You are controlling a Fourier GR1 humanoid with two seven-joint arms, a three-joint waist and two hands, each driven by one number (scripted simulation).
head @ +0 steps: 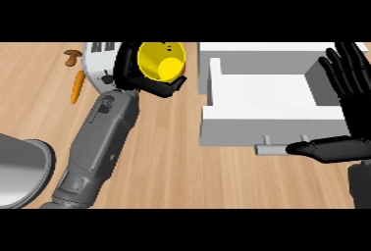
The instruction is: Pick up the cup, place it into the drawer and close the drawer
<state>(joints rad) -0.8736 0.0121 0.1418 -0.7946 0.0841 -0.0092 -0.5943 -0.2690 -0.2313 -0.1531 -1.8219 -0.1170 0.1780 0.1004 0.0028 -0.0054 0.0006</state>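
A yellow cup (162, 60) shows its open mouth toward me near the top middle, lifted off the counter. My left hand (138, 73) is curled round it, thumb and fingers wrapping its sides and hiding its base. To its right a white drawer (272, 120) stands pulled open, its inside bare, with a grey handle (279, 148) on the near front. My right hand (348, 98) is open over the drawer's right side, fingers straight and pointing away, thumb stretched left just above the handle.
A white appliance (98, 61) lies behind my left hand at the top left. An orange carrot (76, 86) and a brown mushroom (71, 57) lie on the wooden counter (181, 162) beside it. A grey metal bowl (22, 169) sits at the left edge.
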